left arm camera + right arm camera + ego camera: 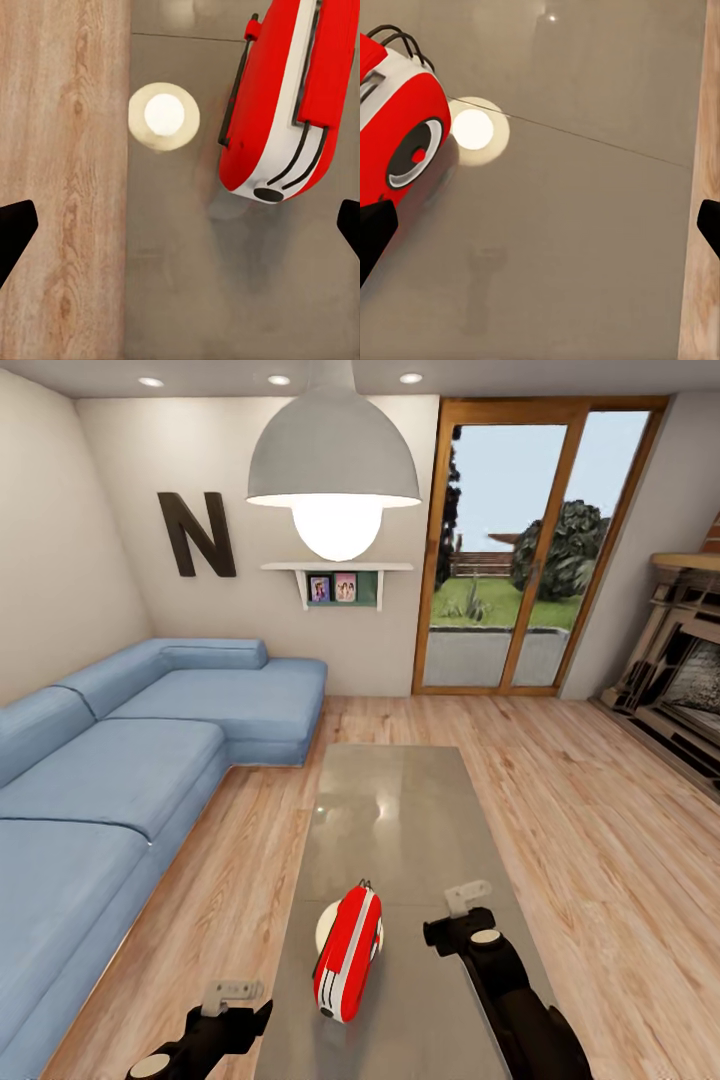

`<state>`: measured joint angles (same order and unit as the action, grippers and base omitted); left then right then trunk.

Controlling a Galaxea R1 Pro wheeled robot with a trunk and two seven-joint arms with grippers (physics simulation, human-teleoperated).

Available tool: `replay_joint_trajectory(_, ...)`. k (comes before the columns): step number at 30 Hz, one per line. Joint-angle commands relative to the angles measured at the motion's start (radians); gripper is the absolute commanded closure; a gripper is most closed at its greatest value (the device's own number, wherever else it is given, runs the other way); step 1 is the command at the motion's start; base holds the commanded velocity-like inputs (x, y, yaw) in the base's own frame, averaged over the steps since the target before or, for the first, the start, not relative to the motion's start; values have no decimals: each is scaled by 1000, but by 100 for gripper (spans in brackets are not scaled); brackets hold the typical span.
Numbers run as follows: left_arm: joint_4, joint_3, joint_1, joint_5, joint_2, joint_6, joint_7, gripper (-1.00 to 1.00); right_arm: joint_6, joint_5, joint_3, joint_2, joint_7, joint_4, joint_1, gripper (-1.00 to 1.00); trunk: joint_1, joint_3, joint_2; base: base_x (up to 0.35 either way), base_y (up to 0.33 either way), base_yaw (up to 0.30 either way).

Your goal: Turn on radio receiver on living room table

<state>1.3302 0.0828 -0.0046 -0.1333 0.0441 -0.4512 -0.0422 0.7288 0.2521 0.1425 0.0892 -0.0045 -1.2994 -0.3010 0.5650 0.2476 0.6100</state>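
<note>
Both grippers hover low over the near end of the tabletop, and each stands wide open with nothing between its fingers: the left gripper (232, 992) at the table's left edge, the right gripper (468, 897) over the glossy surface to the right of the radio. In the left wrist view the left gripper (180, 225) shows only dark fingertips (15, 225) at the two sides of the picture, with wood floor and grey top between them; in the right wrist view the right gripper (540, 225) shows the same wide gap.

Largest in the room is the blue sectional sofa (120, 760) along the left wall, on a light wood plank floor (600, 810). Wood-framed glass doors (540, 550) stand at the far wall, with a stone fireplace (680, 660) at the right. A grey dome pendant lamp (334, 450) hangs over the long low grey reflective table (395, 800), and its glow is mirrored as a pale disc on the tabletop (163, 116). A big dark letter N (195, 533) hangs on the beige wall beside a small white shelf with two pictures (337, 582).

Standing upright near the table's near end, between the two grippers and touching neither, is the small glossy red radio receiver with a white band (347, 955). Its thin dark antenna (234, 90) faces the table's left side. Its white end face carries a small dark button.
</note>
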Motion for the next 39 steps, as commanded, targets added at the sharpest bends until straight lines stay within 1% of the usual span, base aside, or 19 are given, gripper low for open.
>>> replay_joint_trajectory(1,0,0,0,0,0,0,0,-100,0,0,0,0,0,0,0,-100,0,1,0,0,0,0)
replay_joint_trajectory(39,1,-5,0,-1,0,2,-1,-100,0,7,0,2,-8,-6,0,-100,0,62,0,0,0,0)
